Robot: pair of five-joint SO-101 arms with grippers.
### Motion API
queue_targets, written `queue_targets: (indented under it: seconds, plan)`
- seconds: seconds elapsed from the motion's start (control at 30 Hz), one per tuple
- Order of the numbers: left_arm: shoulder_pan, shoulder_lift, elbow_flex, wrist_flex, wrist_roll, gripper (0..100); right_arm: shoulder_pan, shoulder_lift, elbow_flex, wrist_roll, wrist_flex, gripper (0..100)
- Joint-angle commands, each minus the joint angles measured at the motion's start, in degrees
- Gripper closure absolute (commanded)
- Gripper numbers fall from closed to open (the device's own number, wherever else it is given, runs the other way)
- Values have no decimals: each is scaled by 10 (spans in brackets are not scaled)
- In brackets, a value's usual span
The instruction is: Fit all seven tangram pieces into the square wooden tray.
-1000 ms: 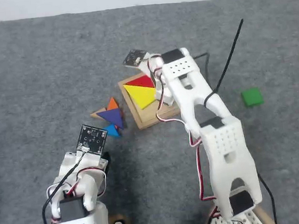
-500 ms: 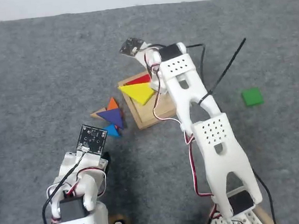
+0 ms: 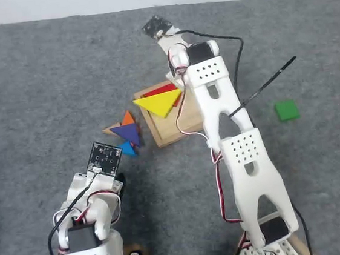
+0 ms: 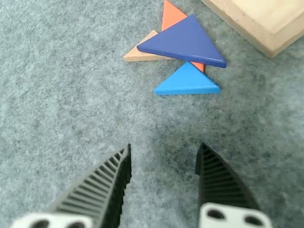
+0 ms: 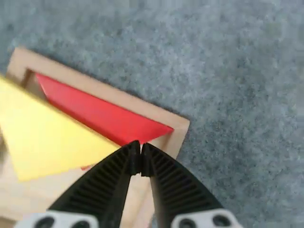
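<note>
Pinching yellow triangle (image 3: 155, 103), right gripper (image 5: 141, 152) over tray (image 5: 114, 92) rim

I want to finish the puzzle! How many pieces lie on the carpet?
5: orange, dark blue, light blue and tan pieces piled left of the tray, a green square to its right. Others may hide underneath.

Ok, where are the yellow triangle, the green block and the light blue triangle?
yellow triangle (image 3: 157, 103), high view, middle of its top face.
green block (image 3: 286, 110), high view, middle of its top.
light blue triangle (image 4: 187, 81), left wrist view, middle of its face.
</note>
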Motion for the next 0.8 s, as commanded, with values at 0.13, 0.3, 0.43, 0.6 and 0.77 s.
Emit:
queue_targets:
  seconds: [0.13, 0.3, 0.43, 0.6, 0.77]
  plan:
    - [-4, -9, -5, 5, -8, 793, -90, -29, -40, -59, -7, 905]
    - [-4, -9, -5, 5, -8, 793, -70, -16, 33, -159, -86, 792]
    - [-4, -9, -5, 5, -8, 793, -71, 9, 43, -248, -127, 719]
    - [-4, -9, -5, 5, -8, 793, -87, 36, 47, -273, -127, 686]
    - [-4, -9, -5, 5, -8, 793, -106, 47, 43, -292, -116, 686]
